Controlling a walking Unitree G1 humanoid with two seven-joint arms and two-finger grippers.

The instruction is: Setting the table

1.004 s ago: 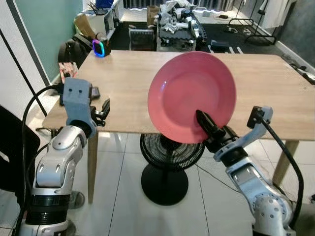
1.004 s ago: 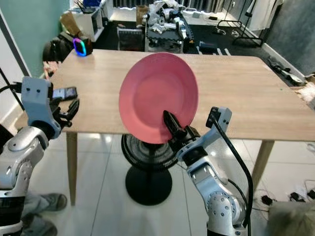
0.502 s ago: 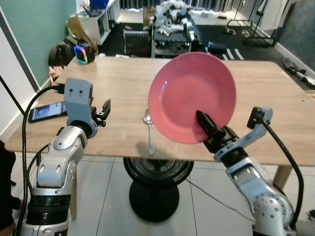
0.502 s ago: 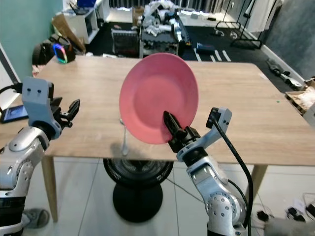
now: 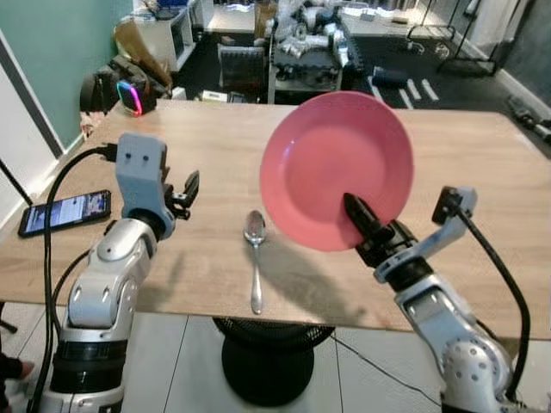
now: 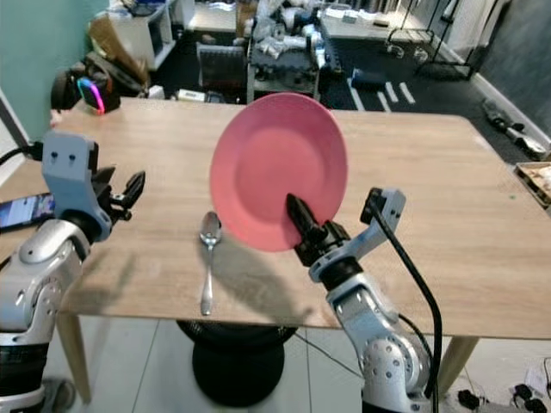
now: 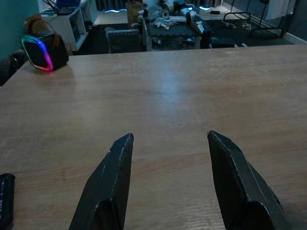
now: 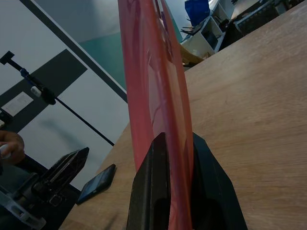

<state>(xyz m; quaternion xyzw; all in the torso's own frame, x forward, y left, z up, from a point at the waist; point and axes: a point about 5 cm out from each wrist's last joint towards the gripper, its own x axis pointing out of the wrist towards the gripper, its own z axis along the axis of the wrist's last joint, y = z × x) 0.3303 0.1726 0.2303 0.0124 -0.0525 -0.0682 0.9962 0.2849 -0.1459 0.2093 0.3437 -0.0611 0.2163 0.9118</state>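
Far left on the wooden table (image 5: pixel 482 172): one phone (image 5: pixel 64 212), screen lit, lying flat near the edge; one speaker with a coloured light ring (image 5: pixel 126 93) at the far left corner. Left gripper (image 5: pixel 186 191) raised over the left part of the tabletop, its two black fingers (image 7: pixel 113 182) spread well apart with nothing between them, bare wood visible in the gap in the left wrist view. Just right of it, one spoon (image 5: pixel 255 258) lies flat on the table, bowl away from the robot, handle toward the near edge; it reads as already placed. Next right: one pink plate (image 5: pixel 337 170), held nearly upright in the air above the table's middle, face toward the camera, touching no surface. Right gripper (image 5: pixel 365 229) is clamped on the plate's lower rim; in the right wrist view the fingers (image 8: pixel 152 191) pinch the thin rim from both sides. Count: plates 1, spoons 1, phones 1, speakers 1; no fork, knife or glass visible on the table. Judged progress: early to middle. Spoon down, plate carried to the table but not yet laid; it has to be tipped flat and set down, probably just right of the spoon. Any further pieces are left to fetch.
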